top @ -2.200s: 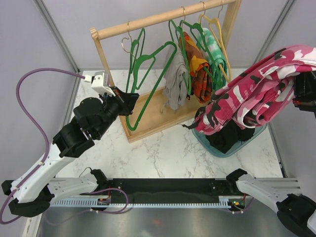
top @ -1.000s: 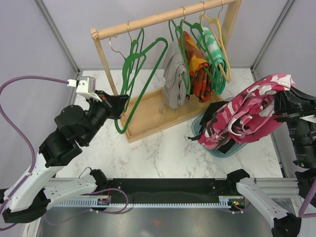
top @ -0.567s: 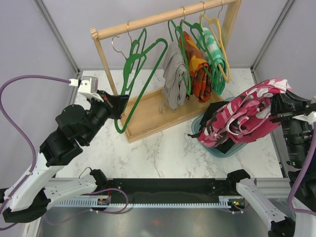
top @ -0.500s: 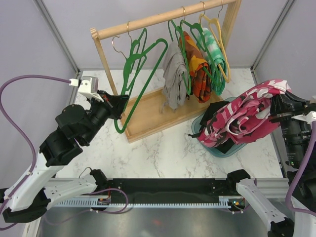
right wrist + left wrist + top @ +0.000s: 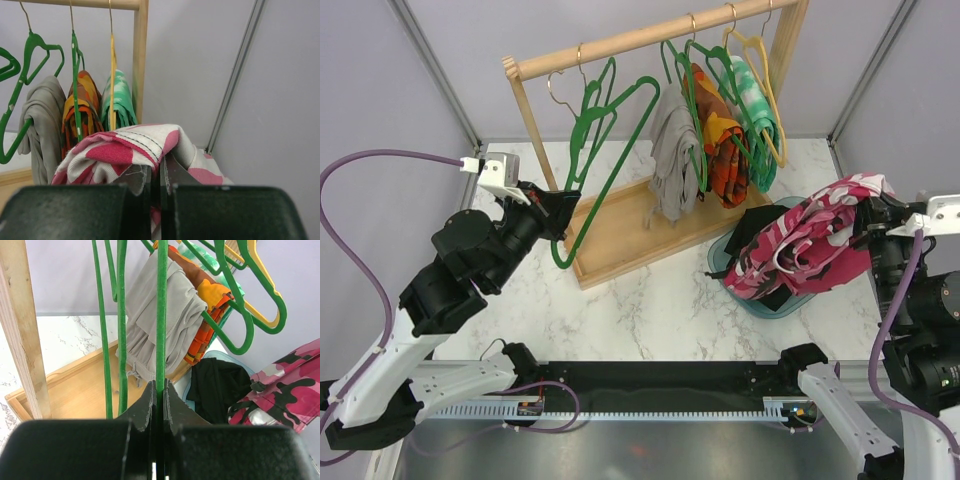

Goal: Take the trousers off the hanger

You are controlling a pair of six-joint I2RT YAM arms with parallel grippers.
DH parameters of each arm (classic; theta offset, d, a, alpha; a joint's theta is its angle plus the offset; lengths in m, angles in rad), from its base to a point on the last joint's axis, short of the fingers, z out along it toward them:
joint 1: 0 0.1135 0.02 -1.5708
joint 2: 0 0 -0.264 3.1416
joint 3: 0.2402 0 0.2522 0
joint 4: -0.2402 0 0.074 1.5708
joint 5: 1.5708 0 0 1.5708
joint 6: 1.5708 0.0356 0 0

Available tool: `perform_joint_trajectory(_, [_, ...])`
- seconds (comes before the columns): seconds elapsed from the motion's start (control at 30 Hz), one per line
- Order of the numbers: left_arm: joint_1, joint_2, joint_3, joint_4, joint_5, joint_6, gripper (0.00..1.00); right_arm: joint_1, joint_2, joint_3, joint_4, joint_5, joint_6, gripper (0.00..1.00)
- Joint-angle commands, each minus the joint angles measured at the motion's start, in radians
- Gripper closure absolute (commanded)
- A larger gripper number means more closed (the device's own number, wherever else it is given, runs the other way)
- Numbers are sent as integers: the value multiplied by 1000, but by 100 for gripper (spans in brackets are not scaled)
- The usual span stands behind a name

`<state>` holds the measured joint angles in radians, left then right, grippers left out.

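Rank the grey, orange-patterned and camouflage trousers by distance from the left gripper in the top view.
1. Grey trousers, mid-rail, nearest the left gripper.
2. Orange-patterned trousers, next along the rail.
3. Camouflage trousers, far right, off the rail.

Wooden rack [image 5: 620, 40] beside teal bin [image 5: 738, 300]

Before you, a white marble-patterned worktop [image 5: 650, 300] sits boxed in by plain, pale lilac-grey wall panels [image 5: 460, 40], which meet at slim metal corner posts [image 5: 435, 75]. A wooden rail stand [image 5: 620, 235] rises at the back. Soft, even light fills the booth.
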<state>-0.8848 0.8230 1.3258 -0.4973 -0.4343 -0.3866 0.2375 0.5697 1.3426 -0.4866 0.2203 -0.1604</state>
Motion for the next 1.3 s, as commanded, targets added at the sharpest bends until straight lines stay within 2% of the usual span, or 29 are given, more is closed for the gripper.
perform_joint_trajectory(0.0, [3, -1, 44, 32, 5, 40, 98, -6, -22, -6, 168, 39, 27, 100])
perform_joint_trajectory(0.67, [4, -13, 44, 32, 5, 40, 98, 26, 44, -169, 145, 126, 97, 100])
perform_joint_trajectory(1.0, [3, -24, 39, 32, 5, 40, 98, 25, 79, -276, 135, 175, 183, 100])
perform_joint_trajectory(1.03, [4, -24, 39, 32, 5, 46, 98, 25, 79, -287, 135, 180, 189, 100])
perform_joint_trajectory(1.07, [3, -27, 38, 34, 38, 125, 98, 26, 78, -312, 134, 195, 211, 100])
perform_joint_trajectory(1.27, [3, -24, 29, 34, 46, 124, 98, 16, 61, -433, 102, 206, 289, 100])
